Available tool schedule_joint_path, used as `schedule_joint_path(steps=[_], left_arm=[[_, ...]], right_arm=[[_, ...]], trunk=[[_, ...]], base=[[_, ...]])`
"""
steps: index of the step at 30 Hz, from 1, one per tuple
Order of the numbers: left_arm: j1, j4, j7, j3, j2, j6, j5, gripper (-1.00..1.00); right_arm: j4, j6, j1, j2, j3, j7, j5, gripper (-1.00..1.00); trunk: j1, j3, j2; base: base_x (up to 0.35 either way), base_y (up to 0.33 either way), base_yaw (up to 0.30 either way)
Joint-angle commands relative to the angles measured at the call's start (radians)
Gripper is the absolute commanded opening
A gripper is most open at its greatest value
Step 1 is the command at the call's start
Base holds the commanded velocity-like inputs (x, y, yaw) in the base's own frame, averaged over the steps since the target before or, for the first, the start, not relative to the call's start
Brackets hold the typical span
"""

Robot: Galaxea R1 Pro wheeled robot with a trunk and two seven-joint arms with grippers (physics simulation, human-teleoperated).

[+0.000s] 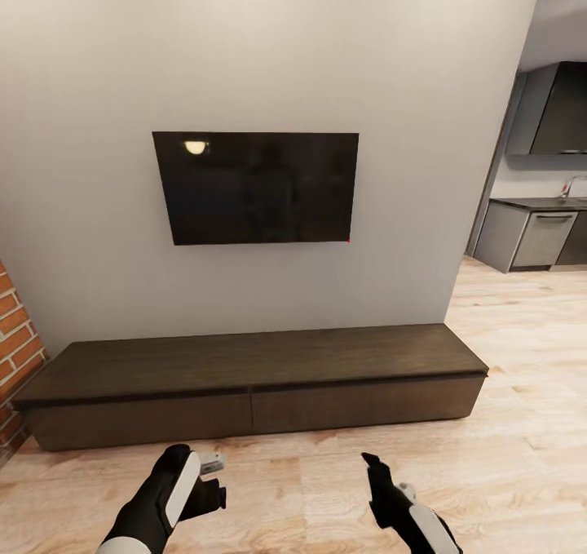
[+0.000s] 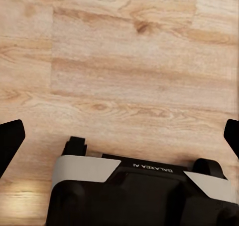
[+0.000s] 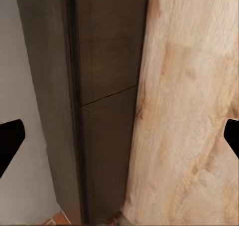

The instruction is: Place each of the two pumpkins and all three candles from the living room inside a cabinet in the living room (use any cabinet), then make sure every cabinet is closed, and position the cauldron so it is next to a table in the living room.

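Note:
The cabinet (image 1: 244, 366) is a long low dark-brown unit against the grey wall, straight ahead of me. Both its wide drawer fronts sit flush and closed, and its top is bare. My right wrist view looks along the cabinet (image 3: 104, 86) fronts and the seam between them. My left gripper (image 1: 214, 476) hangs open low over the floor in front of the left drawer. The right gripper (image 1: 387, 476) is open too, in front of the right drawer. Both the left gripper (image 2: 120, 138) and the right gripper (image 3: 120, 138) have their fingertips spread wide with nothing between them. The pumpkins, candles and cauldron are out of view.
A black TV (image 1: 257, 187) hangs on the wall above the unit. A brick wall (image 1: 16, 325) meets the cabinet's left end. To the right, the pale wood floor (image 1: 522, 334) runs on toward kitchen counters (image 1: 538, 236). My own base (image 2: 139, 191) shows under the left gripper.

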Motion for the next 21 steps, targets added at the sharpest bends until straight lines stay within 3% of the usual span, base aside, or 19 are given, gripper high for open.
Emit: schedule_joint_path(steps=[1,2,4,8,11,13,14,17,21], left_arm=[[0.000,0.000,0.000,0.001,0.000,0.002,0.001,1.00],[0.000,-0.001,0.000,0.001,0.000,0.006,0.002,1.00],[0.000,-0.002,-0.001,0.002,0.000,0.022,0.015,1.00],[0.000,-0.005,-0.001,0.000,0.003,0.049,0.108,1.00],[0.000,-0.013,-0.001,0.000,0.032,0.054,0.175,1.00],[0.000,-0.017,-0.005,0.000,0.064,0.055,0.232,1.00],[0.000,-0.018,-0.026,-0.002,0.088,0.056,0.295,1.00],[0.000,-0.020,-0.078,-0.006,0.117,0.056,0.346,1.00],[0.000,-0.023,-0.131,-0.007,0.135,0.056,0.363,1.00]], right_arm=[[0.001,0.000,0.001,-0.001,-0.006,0.032,-0.035,1.00],[0.007,0.001,0.004,-0.002,-0.012,0.092,-0.090,1.00],[0.030,0.002,0.008,-0.003,-0.019,0.201,-0.150,1.00],[0.055,0.004,0.011,0.003,-0.021,0.358,-0.184,1.00],[0.061,-0.001,0.012,0.010,-0.010,0.393,-0.186,1.00],[0.062,-0.009,0.012,0.013,0.024,0.401,-0.187,1.00],[0.064,-0.024,0.012,0.014,0.058,0.403,-0.188,1.00],[0.062,-0.044,0.011,0.014,0.081,0.404,-0.189,1.00],[0.062,-0.052,0.011,0.014,0.106,0.403,-0.189,1.00]], trunk=[[0.000,0.000,0.000],[0.000,0.000,0.000],[0.000,0.000,0.000],[0.000,0.000,0.000],[0.000,0.000,0.000],[0.000,0.000,0.000],[0.000,0.000,0.000],[0.000,0.000,0.000],[0.000,0.000,0.000]], base=[[0.000,0.000,0.000],[0.000,0.000,0.000],[0.000,0.000,0.000],[0.000,0.000,0.000],[0.000,0.000,0.000],[0.000,0.000,0.000],[0.000,0.000,0.000],[0.018,0.000,0.000],[0.119,0.000,0.000]])
